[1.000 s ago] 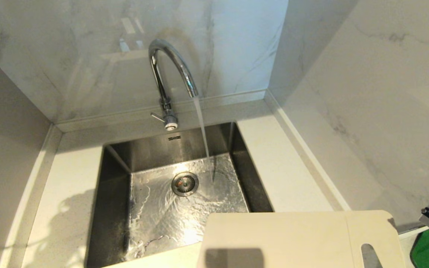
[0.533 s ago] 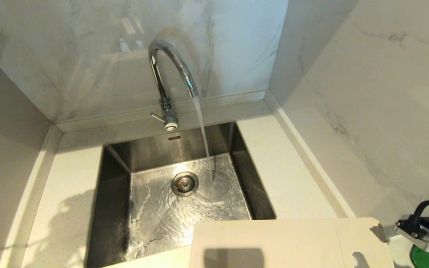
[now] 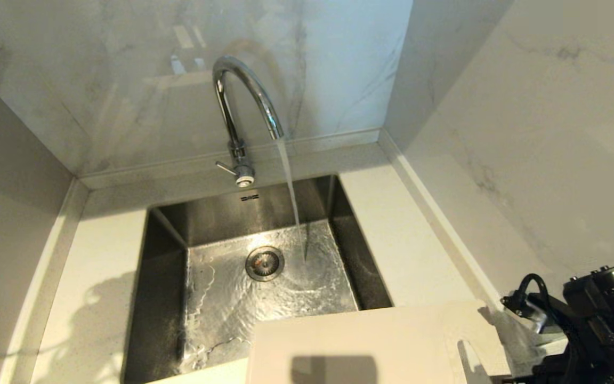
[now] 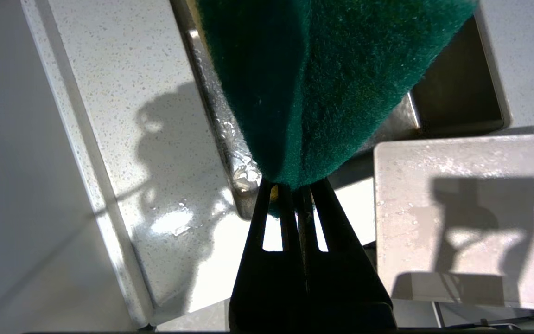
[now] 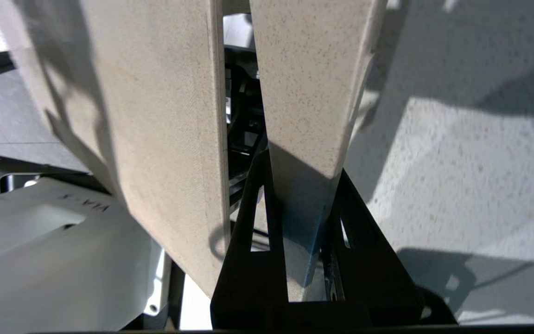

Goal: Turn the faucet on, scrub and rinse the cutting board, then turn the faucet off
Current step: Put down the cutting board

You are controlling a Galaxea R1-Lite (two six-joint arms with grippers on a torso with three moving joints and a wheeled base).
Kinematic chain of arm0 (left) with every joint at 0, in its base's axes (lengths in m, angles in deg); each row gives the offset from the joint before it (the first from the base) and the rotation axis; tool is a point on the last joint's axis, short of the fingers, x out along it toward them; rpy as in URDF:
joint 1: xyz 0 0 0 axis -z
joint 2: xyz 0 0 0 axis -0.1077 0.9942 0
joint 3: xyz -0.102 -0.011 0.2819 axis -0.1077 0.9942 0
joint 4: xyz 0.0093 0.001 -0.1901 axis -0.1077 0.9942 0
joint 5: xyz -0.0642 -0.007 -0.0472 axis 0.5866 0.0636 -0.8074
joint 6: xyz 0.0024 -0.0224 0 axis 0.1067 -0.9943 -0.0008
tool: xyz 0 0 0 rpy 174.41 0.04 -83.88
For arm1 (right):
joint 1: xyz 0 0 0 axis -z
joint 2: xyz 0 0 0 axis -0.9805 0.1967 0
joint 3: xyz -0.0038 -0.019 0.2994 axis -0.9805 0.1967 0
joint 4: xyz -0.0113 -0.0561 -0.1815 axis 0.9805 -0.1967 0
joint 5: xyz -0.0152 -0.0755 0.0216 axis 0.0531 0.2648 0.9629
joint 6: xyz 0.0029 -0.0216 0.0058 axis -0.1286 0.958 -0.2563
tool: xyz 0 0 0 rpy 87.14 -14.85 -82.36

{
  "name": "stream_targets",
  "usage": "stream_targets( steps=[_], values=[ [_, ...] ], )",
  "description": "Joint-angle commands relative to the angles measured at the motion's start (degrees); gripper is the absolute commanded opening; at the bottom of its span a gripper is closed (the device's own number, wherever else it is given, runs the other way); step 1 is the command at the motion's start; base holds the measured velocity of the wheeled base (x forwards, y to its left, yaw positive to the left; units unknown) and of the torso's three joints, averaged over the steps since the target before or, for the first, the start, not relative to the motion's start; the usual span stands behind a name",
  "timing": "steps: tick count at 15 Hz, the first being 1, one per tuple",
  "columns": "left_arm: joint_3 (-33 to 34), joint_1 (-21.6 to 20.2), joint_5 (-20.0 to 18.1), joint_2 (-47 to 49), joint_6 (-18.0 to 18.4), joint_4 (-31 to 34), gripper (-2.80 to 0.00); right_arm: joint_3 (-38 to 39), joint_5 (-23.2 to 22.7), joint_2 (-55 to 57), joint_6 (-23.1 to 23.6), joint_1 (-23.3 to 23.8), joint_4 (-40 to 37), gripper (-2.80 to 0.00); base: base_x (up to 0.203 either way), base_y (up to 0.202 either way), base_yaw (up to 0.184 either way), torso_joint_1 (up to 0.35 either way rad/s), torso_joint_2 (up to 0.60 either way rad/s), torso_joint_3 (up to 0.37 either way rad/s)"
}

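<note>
Here the cutting board, pinched at its handle end by the right gripper, is held over the sink's near-right corner, its long axis across the bench, short of the faucet's stream, while a green scouring pad is clamped in the left gripper alongside.

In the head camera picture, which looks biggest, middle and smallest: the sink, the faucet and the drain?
1. Sink, the biggest by far.
2. Faucet, tall but thin.
3. Drain, a small round ring in the sink floor.
</note>
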Motion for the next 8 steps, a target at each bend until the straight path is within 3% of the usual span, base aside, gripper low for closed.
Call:
stream_targets(
  steps=[1,8],
  values=[
    [0.2,0.0,0.0,0.0,-0.1,0.2,-2.80,0.3,-0.1,8.0,0.7,0.0,3.8,-2.80,0.000,0.000,0.000,0.000,0.00,0.000],
    [0.8,0.0,0.1,-0.1,-0.1,0.4,-2.80,1.2,0.1,21.4,1.7,1.0,19.2,-2.80,0.000,0.000,0.000,0.000,0.00,0.000]
  ],
)
